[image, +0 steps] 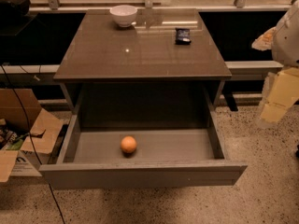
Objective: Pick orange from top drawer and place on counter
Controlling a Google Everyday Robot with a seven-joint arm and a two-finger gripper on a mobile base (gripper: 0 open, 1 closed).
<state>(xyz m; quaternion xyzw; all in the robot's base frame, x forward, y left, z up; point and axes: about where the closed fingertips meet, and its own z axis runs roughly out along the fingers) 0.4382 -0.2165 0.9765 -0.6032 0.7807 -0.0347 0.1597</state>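
The orange (128,144) lies on the floor of the open top drawer (140,174), left of its middle and near the front panel. The drawer is pulled far out from under the counter (140,55), whose glossy brown-grey top reflects the light. My gripper (276,101) hangs at the right edge of the view, beside the cabinet and above the floor. It is well to the right of the drawer and apart from the orange. It holds nothing that I can see.
A white bowl (123,15) stands at the counter's back edge, and a dark snack packet (182,35) lies at the back right. An open cardboard box (23,129) sits on the floor at the left, with a black cable (28,125) running past it. The floor is speckled.
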